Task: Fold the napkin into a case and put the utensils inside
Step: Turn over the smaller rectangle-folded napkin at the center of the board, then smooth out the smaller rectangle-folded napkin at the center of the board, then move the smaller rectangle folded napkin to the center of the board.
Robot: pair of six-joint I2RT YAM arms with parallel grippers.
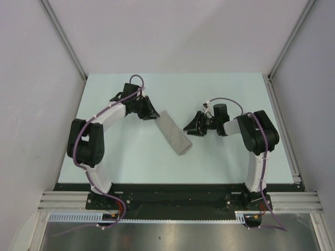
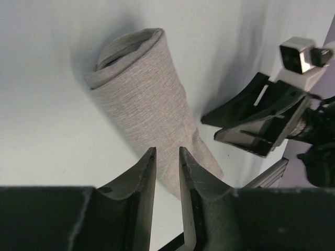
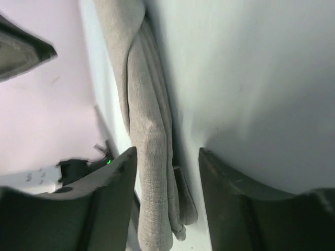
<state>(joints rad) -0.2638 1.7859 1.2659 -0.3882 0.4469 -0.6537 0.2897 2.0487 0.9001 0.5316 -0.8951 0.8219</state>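
As seen from above: folded case [image 1: 174, 133] flat on desk [image 1: 131, 157], long axis far-left to near-right, between both arms. Left jaws at far end, roughly in line with axis; parted narrowly, tips over cloth, no pinch visible. Right jaws just beside mid-length, across axis; half open, case edge lined up in gap, holding nothing. Utensils not in view.

Overhead view facing down, both wrist views close, sharing the case [image 2: 146, 104]
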